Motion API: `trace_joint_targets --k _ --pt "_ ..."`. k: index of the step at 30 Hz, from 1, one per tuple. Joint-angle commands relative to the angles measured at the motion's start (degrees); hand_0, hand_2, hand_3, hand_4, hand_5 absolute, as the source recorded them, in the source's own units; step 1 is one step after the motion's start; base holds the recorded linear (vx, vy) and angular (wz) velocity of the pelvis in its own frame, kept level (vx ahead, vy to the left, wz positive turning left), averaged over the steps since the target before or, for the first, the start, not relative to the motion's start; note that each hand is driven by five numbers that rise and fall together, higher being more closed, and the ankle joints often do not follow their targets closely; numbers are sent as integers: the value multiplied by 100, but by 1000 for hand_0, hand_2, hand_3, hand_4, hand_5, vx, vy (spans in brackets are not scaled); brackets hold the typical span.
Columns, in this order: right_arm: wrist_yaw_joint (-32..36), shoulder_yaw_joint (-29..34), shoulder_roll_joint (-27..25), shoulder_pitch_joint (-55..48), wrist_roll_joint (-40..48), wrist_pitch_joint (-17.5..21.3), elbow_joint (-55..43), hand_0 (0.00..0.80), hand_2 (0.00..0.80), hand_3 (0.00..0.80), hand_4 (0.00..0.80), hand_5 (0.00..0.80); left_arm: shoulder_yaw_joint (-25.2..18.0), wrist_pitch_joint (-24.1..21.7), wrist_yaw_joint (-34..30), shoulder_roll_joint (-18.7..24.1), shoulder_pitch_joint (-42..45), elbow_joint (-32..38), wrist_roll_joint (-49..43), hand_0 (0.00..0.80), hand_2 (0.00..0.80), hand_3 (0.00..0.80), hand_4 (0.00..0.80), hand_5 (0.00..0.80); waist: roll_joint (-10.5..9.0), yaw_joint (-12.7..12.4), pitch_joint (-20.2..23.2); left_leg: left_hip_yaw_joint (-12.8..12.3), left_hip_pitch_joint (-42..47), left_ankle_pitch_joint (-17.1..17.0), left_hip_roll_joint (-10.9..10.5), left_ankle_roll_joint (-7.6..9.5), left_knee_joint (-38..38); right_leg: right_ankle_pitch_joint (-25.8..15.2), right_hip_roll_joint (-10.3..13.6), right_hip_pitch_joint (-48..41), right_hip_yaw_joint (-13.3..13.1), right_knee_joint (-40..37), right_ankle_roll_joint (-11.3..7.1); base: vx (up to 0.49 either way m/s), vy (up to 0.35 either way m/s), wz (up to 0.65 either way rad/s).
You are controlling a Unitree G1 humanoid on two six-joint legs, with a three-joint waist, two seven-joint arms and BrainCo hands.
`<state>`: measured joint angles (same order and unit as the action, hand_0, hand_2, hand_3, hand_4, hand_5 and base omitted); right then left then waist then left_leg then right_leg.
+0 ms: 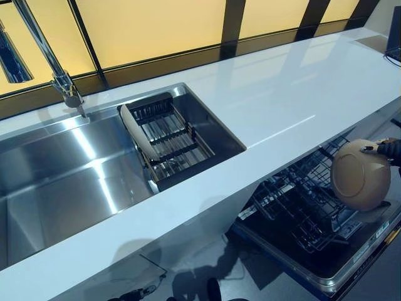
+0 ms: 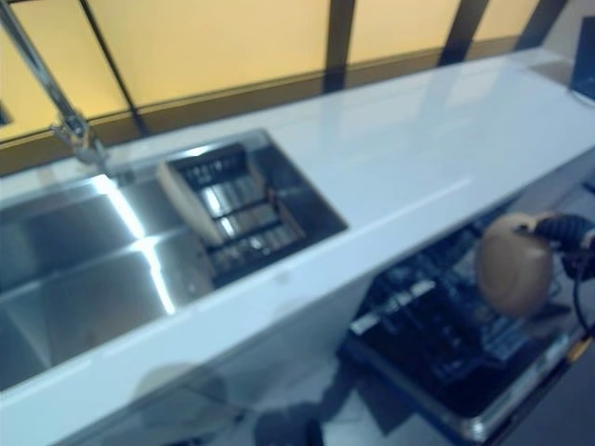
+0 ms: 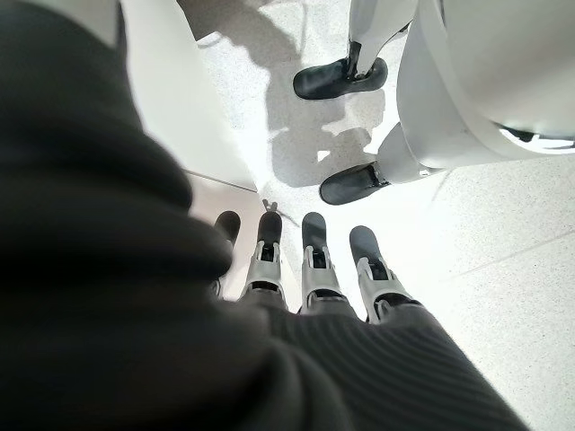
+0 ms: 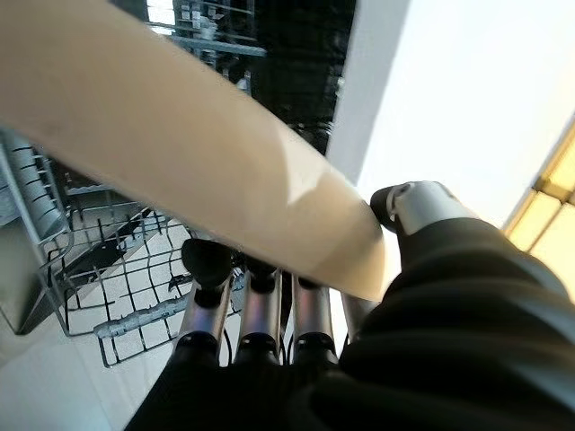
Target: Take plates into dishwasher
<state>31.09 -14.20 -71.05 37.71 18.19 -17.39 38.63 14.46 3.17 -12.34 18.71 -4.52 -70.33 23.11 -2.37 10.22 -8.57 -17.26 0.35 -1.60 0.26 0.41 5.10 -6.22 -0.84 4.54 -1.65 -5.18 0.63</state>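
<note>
A tan plate (image 1: pixel 360 174) hangs on edge above the open dishwasher's lower rack (image 1: pixel 301 213), its underside facing the camera. My right hand (image 1: pixel 390 149) pinches the plate's upper right rim; in the right wrist view the thumb (image 4: pixel 415 205) lies on one face of the plate (image 4: pixel 198 144) and the fingers (image 4: pixel 260 305) on the other. A second, pale plate (image 1: pixel 139 133) stands on edge in the drying rack (image 1: pixel 166 135) inside the sink. My left hand (image 3: pixel 305 269) shows in its wrist view and at the bottom edge of the left eye view, hanging with straight fingers over the floor, holding nothing.
The white counter (image 1: pixel 294 94) runs across, with the steel sink (image 1: pixel 62 175) at left and a tap (image 1: pixel 59 75) behind it. The pulled-out dishwasher rack sits below the counter's front edge at right, over the open door (image 1: pixel 338 269).
</note>
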Motion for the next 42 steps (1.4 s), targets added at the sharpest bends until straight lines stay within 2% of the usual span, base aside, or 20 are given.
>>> trace_joint_targets --k 1,3,8,23,37,42 --pt "7 -51 -327 -22 -740 573 -164 800 800 800 800 800 -122 -14 33 123 -79 -95 -220 0 0 0 0 0 -259 -117 149 238 238 470 135 -51 -10 294 62 -234 46 18 -360 0 0 0" --pt "-62 -129 -301 -114 -987 715 -324 800 800 800 800 800 -133 -22 24 118 -80 -92 -219 0 0 0 0 0 -272 -123 152 249 248 469 130 -51 -10 294 60 -247 45 18 -361 0 0 0" --pt "27 -194 -249 -386 -1500 794 -719 800 800 800 800 800 -142 29 43 96 -111 -38 -231 0 0 0 0 0 -296 -136 148 262 248 464 138 -37 -10 288 65 -254 59 18 -376 0 0 0" --pt "217 173 247 -1168 -1958 776 -1473 800 800 800 800 800 -340 -21 39 105 -86 -28 -322 0 0 0 0 0 -288 -145 31 293 206 442 141 -21 -10 296 83 -235 97 18 -369 0 0 0" --pt "-23 328 556 -1559 -2156 938 -1912 800 800 800 800 800 -358 -5 53 115 -92 -29 -345 0 0 0 0 0 -276 -163 -4 323 208 437 148 -13 -10 302 87 -248 114 18 -378 0 0 0" --pt "-252 189 666 -1432 -2643 1050 -1964 800 800 800 800 800 -317 2 52 86 -85 13 -303 0 0 0 0 0 -236 -189 -9 365 207 433 137 -15 -10 311 92 -252 119 18 -378 0 0 0"
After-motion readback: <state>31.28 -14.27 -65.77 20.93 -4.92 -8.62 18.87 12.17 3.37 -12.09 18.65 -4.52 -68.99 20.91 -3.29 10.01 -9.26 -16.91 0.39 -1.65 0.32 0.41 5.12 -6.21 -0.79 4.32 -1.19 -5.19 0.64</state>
